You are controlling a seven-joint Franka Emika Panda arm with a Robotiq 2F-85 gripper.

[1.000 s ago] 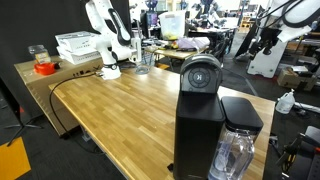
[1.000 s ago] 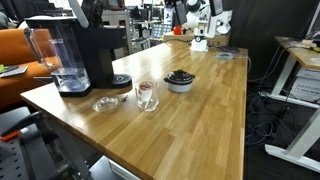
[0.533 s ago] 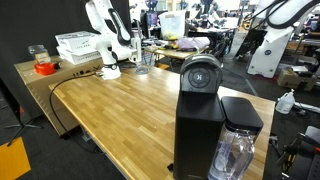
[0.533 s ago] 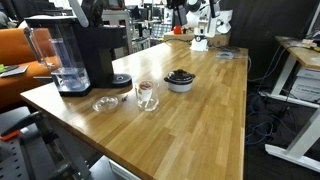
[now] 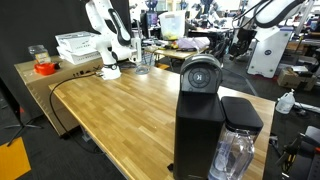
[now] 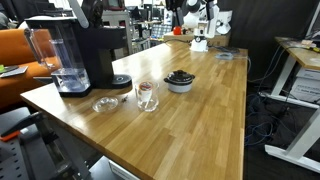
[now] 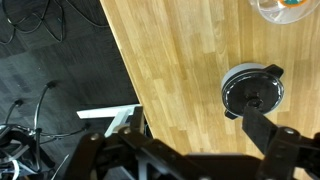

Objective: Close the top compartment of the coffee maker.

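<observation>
The coffee maker [image 5: 198,125] is a tall black box at the near end of the wooden table, and it also shows in an exterior view [image 6: 95,50]. Its top compartment [image 5: 201,73], a rounded black lid with a silver-grey ring, stands open and upright. My white arm [image 5: 108,35] reaches over the table, near the grey pot. In the wrist view my gripper [image 7: 190,150] is open and empty, high above the table. Its dark fingers are spread wide apart.
A clear water tank [image 5: 238,150] sits at the machine's side. A grey pot with a black lid, a glass [image 6: 147,95] and a small glass dish [image 6: 105,103] stand near the machine. White boxes [image 5: 78,45] sit beside another arm's base.
The things on the table have not visibly moved. Only my arm has shifted.
</observation>
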